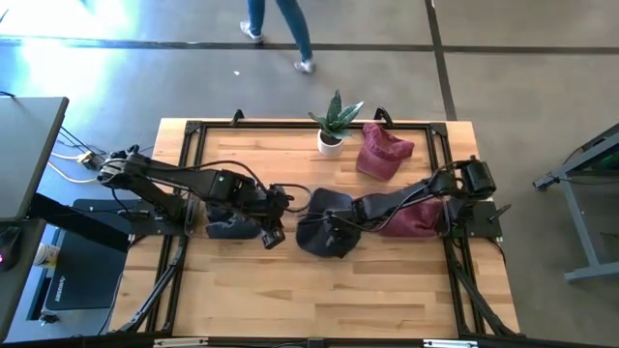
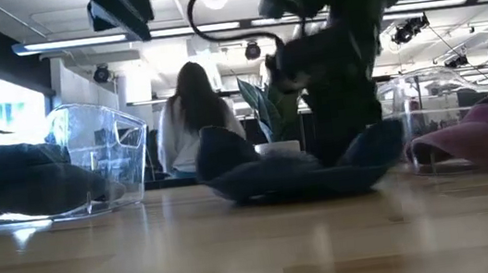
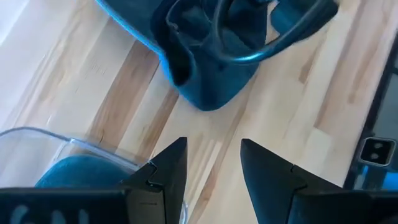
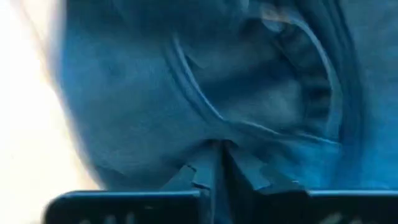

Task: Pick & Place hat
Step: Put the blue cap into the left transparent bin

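Clear plastic bin [image 1: 230,224] with a dark hat in it sits under the left gripper [image 1: 274,235], which hovers with fingers parted and empty, probably waiting just beside the navy hat [image 1: 324,232]. The right gripper [image 4: 217,163] is pinched on that hat's fabric at mid-table, apparently to lift it. Behind its arm lie maroon hats [image 1: 384,150] and a potted plant [image 1: 332,126], clear of the work.

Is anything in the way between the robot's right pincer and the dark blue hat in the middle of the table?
No. The right pincer is already down on the floppy dark blue fabric hat, fingers pinched together on its cloth, with nothing visible between them.
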